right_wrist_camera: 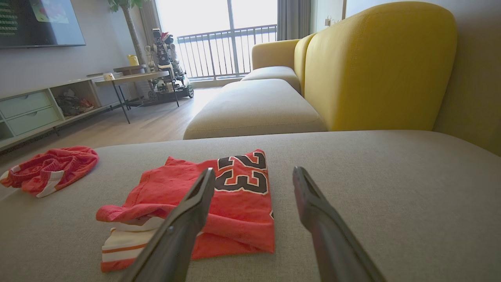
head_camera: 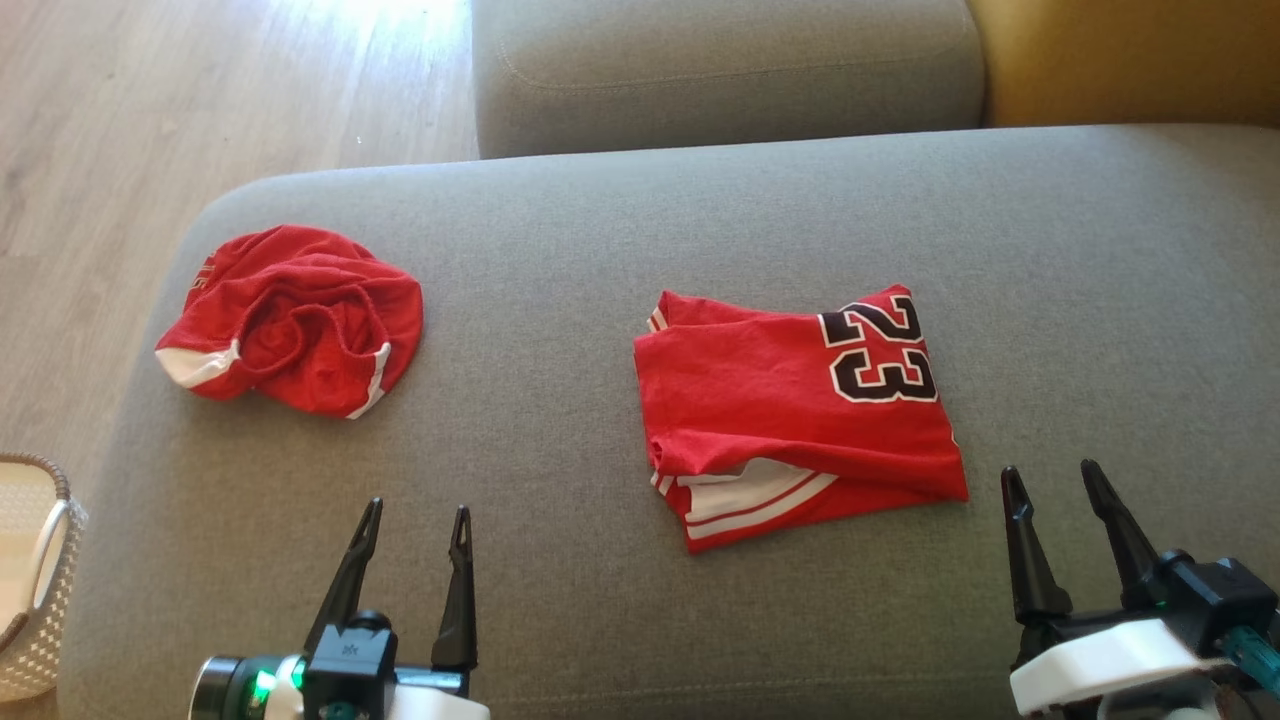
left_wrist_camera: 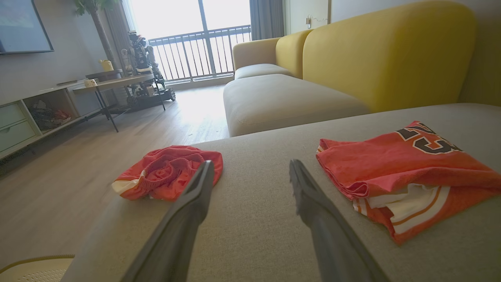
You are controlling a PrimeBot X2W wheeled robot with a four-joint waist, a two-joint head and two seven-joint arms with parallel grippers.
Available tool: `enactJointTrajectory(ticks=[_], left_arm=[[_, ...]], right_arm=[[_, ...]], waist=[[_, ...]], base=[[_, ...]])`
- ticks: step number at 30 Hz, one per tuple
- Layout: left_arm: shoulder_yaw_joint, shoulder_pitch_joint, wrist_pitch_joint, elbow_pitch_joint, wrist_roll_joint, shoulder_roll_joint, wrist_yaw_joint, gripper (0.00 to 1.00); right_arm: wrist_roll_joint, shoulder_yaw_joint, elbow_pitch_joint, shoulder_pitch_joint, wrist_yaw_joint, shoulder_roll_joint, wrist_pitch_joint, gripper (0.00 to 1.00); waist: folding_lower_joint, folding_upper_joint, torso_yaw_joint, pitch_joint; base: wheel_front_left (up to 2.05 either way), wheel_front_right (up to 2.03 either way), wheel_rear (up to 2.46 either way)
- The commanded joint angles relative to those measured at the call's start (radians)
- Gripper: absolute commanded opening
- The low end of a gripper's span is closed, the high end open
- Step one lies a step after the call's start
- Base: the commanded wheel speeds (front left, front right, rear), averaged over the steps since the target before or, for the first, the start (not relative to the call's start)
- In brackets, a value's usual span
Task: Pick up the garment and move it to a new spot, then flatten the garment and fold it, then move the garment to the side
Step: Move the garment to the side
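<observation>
A red jersey garment point(head_camera: 800, 410) with a black "23" lies folded in a rough rectangle on the grey sofa cushion point(head_camera: 640, 230), right of centre; it also appears at the right in the left wrist view point(left_wrist_camera: 399, 172) and left of centre in the right wrist view point(right_wrist_camera: 203, 203). Red shorts point(head_camera: 290, 320) lie crumpled near the cushion's left end point(left_wrist_camera: 168, 172) point(right_wrist_camera: 47, 168). My left gripper point(head_camera: 415, 525) hovers open at the front edge, between the two clothes. Open and empty, my right gripper point(head_camera: 1050, 475) sits just right of the jersey's front corner.
A woven white basket point(head_camera: 30, 570) stands on the wood floor point(head_camera: 200, 100) at the cushion's left front. A second grey seat point(head_camera: 720, 70) and a yellow sofa back point(head_camera: 1130, 60) lie beyond. A side table and a TV unit stand far across the room.
</observation>
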Motion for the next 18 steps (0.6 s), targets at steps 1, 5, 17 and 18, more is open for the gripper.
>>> enactJointTrajectory(ticks=[1, 5, 17, 18], left_arm=[[0.040, -0.029, -0.012, -0.027, 0.007, -0.009, -0.003, 1.00], [0.047, -0.027, -0.012, -0.027, 0.006, -0.013, -0.003, 1.00], [0.055, -0.028, -0.012, -0.006, -0.005, -0.036, -0.025, 1.00], [0.053, -0.031, -0.012, -0.004, -0.004, -0.038, -0.030, 1.00]], right_arm=[[0.001, 0.020, -0.029, -0.009, 0.000, -0.011, -0.009, 1.00], [0.000, 0.024, -0.024, -0.016, 0.000, -0.011, -0.009, 1.00], [0.094, 0.071, 0.349, -0.215, 0.000, -0.011, -0.009, 1.00], [0.110, 0.047, 0.393, -0.253, 0.000, -0.011, -0.009, 1.00]], waist=[[0.0000, 0.0000, 0.003, -0.001], [0.0000, 0.0000, 0.014, 0.001], [0.0000, 0.0000, 0.066, 0.026], [0.0000, 0.0000, 0.074, 0.029]], base=[[0.00, 0.00, 0.00], [0.00, 0.00, 0.00], [0.00, 0.00, 0.00], [0.00, 0.00, 0.00]])
